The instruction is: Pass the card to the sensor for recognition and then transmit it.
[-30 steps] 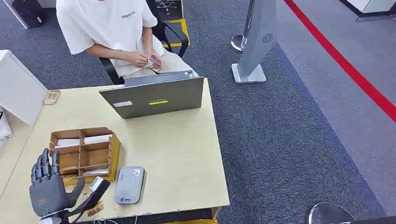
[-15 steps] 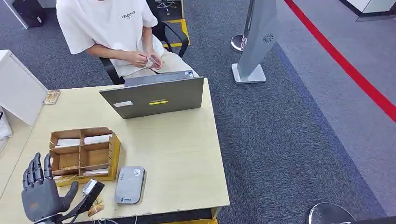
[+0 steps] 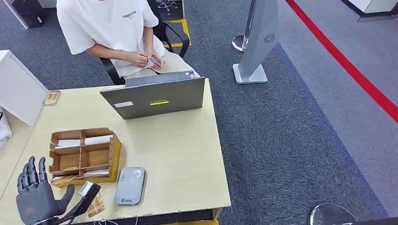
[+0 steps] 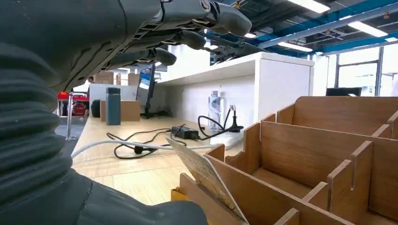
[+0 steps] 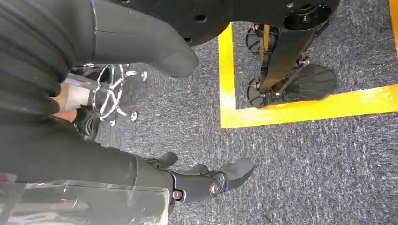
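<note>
Up close, the left wrist view is showing a card (image 4: 204, 174) leaning in the wooden organizer (image 3: 84, 157); beside it the left robot hand (image 3: 35, 199) is hovering spread, holding nothing.

My head camera looks forward and down over the table (image 3: 178, 154). My left wrist camera sits low behind my left hand (image 3: 35, 199), facing the wooden organizer (image 4: 324, 159) just ahead, which both views share. My right wrist camera points down at the carpet (image 5: 305, 159).

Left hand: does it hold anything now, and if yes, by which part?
Nothing is held. The left hand has its fingers spread apart near the wooden organizer; the cards lie in the compartments.
</note>
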Robot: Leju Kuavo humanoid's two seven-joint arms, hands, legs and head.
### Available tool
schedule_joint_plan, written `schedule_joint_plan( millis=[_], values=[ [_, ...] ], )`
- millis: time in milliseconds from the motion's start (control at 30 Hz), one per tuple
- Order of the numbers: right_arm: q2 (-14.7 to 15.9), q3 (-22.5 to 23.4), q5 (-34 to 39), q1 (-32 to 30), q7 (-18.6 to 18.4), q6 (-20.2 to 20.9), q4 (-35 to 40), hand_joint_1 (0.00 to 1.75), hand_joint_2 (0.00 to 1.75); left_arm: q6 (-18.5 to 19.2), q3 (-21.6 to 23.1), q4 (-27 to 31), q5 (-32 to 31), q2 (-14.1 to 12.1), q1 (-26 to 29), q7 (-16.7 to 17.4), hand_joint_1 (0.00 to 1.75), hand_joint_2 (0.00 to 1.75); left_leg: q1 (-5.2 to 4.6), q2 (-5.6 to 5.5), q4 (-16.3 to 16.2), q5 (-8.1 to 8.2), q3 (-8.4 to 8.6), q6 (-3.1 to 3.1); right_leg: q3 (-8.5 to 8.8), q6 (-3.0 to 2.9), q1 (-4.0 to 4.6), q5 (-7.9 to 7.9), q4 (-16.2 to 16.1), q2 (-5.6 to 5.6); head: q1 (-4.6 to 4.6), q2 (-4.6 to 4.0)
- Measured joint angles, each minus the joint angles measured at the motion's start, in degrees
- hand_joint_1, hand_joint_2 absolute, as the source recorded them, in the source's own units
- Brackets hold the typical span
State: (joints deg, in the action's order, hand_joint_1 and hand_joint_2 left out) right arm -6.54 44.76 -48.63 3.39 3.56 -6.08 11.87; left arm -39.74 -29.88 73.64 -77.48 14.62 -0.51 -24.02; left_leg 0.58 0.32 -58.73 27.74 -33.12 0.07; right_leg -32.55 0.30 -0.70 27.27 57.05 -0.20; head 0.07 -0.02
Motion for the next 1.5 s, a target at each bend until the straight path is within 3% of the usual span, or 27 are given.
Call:
schedule_joint_plan(
  millis=[900,1500],
  values=[
    [0.0,0.5,-0.4,0.0,0.0,0.0,0.0,0.0,1.75,0.0,-2.3,0.0,0.2,0.0,-0.3,-0.3,0.0,1.75,0.0,0.0,0.0,0.0,0.0,0.0,0.0,0.0,0.0,0.0,0.0,0.0,0.0,0.0],
    [0.0,1.3,-1.3,0.0,-0.2,0.3,0.0,0.0,1.75,0.0,-2.8,-0.1,-1.7,-0.2,-1.3,1.9,0.0,1.75,0.0,0.0,0.0,0.0,0.01,0.0,0.0,0.0,0.0,0.0,0.0,0.0,0.0,0.0]
  ],
)
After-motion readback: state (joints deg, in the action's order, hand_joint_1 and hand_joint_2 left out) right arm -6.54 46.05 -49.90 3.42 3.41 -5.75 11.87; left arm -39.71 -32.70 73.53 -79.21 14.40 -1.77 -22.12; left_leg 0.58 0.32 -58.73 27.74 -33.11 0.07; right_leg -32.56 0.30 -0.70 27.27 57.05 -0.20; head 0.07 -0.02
